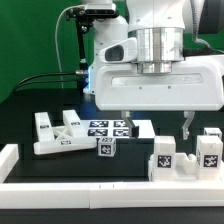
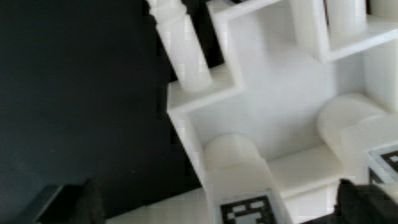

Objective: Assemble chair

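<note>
Bright, even light falls from above. The white chair parts [image 1: 60, 135] glare almost featureless against the dark worktop [image 1: 30, 100], with faint shadows just beside them. The wrist view is soft, the fingers [image 2: 50, 205] out of focus.

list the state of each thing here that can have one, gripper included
gripper: open, holding nothing, hanging above the parts
notched panel: lying flat, loose, ungripped
small cube: standing on its own, ungripped
tagged block: upright, ungripped
second tagged block: upright, ungripped; cannot tell whether it is joined to the first
marker board: lying flat
</note>
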